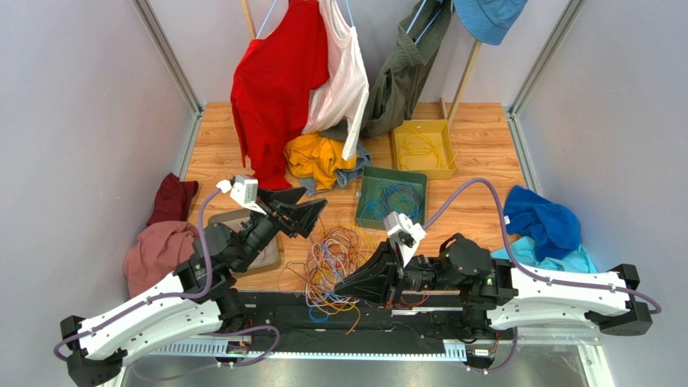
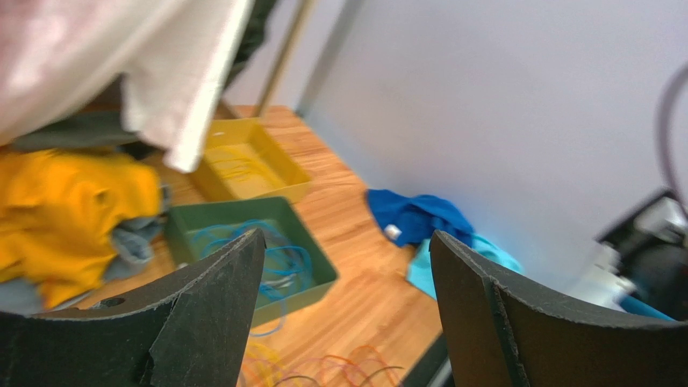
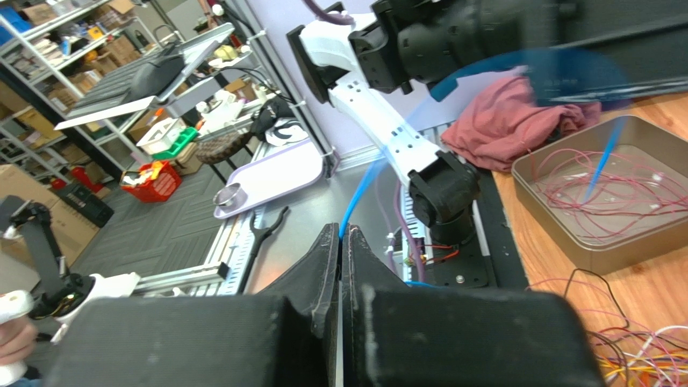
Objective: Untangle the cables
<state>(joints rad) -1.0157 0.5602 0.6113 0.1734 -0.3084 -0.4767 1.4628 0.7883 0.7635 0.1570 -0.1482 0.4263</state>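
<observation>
The cables lie as a loose tangle of orange, purple, yellow, red and white wires on the wooden table between the two arms. My right gripper is at the tangle's near right edge. In the right wrist view the right gripper is shut on a thin blue cable that rises from the tips and arcs away, blurred. My left gripper hovers over the tangle's far left side. In the left wrist view the left gripper is open and empty, with orange wires below it.
A green tray holds blue wires, a yellow tray holds yellow wires, and a grey tray holds red wires. Hanging clothes stand at the back. Cloth piles lie left and right.
</observation>
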